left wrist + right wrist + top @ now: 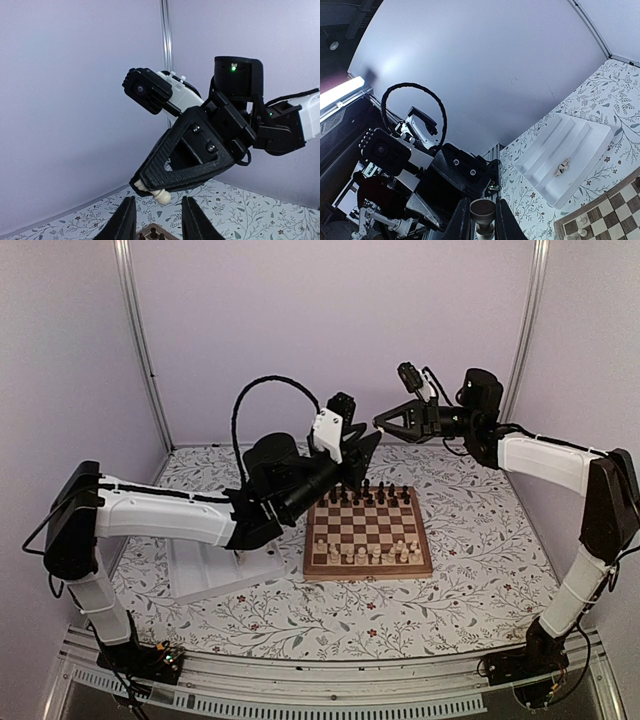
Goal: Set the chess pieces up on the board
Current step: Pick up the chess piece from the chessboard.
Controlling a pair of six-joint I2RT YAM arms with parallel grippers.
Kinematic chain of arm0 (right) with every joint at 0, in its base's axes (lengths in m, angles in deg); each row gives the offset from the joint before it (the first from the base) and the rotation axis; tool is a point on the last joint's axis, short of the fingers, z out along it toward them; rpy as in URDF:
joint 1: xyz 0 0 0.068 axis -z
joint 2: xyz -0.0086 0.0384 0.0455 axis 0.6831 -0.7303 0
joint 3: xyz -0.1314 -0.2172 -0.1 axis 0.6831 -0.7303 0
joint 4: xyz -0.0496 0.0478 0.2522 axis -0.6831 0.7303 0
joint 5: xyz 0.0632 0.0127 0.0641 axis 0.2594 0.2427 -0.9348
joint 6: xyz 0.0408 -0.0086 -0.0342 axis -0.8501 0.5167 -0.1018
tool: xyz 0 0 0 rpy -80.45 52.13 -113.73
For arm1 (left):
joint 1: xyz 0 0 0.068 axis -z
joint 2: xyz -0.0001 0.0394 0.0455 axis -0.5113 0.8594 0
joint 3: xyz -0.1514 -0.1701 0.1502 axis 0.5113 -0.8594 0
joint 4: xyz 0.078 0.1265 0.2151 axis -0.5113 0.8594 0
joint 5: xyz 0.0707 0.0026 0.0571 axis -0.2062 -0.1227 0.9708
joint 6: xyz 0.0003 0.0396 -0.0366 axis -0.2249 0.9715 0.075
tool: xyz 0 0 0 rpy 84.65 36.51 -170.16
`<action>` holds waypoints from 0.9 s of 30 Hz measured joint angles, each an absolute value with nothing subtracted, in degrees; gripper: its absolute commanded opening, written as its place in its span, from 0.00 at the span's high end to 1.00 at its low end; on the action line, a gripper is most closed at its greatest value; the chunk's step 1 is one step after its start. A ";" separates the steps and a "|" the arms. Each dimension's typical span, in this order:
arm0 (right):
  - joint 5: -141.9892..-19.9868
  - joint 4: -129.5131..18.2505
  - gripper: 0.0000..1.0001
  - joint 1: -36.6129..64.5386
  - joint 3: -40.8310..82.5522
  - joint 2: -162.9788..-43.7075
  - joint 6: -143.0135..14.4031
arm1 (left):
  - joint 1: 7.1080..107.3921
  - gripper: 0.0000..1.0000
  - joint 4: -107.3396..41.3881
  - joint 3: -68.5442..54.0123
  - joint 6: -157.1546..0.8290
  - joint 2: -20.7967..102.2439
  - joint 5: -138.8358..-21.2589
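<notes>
Right pincer (385, 423): raised level, closed on a pale chess piece (482, 212).
Left pincer (362, 454): empty, parted, just below-left, over board (368, 532) far edge.

Both arms reach inward above the desk, the left pincer (358, 455) slightly parted and empty, the raised right pincer (383, 422) clamped on a pale chess piece (161, 196).

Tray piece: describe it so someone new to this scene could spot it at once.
On the floral table, beside the board, sits a white tray with long troughs. In one trough lies the small pale tray piece, alone there. The board's pale pieces stand upright on squares, and the held piece is pinched in the right gripper.
</notes>
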State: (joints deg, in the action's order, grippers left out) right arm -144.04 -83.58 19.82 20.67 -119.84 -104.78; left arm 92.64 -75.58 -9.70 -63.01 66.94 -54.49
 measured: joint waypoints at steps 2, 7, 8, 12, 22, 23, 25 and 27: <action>-144.02 -83.95 0.94 19.74 20.56 -119.84 -105.13 | 92.73 0.64 -75.51 -8.61 -62.66 67.47 -54.14; -144.02 -84.67 0.93 19.32 20.25 -119.82 -105.56 | 92.99 0.63 -73.66 -3.78 -61.81 70.39 -51.43; -144.00 -84.74 0.93 19.23 20.14 -119.82 -105.61 | 93.03 0.63 -73.24 -3.34 -61.61 70.79 -51.03; -143.76 -84.72 0.93 19.25 19.79 -119.82 -105.78 | 93.47 0.63 -72.08 -2.64 -60.78 71.42 -49.39; -143.82 -85.88 0.93 19.17 19.73 -119.82 -106.66 | 94.28 0.54 -71.89 -2.64 -58.14 71.42 -47.91; -143.85 -86.14 0.93 19.15 19.73 -119.82 -106.81 | 94.30 0.53 -71.80 -2.64 -57.85 71.42 -47.91; -144.00 -86.49 0.93 19.08 19.70 -119.82 -107.18 | 94.34 0.53 -71.54 -2.64 -57.35 71.42 -47.89; -144.09 -86.82 0.92 19.08 19.70 -119.82 -107.47 | 94.37 0.54 -71.06 -2.64 -57.02 71.42 -47.71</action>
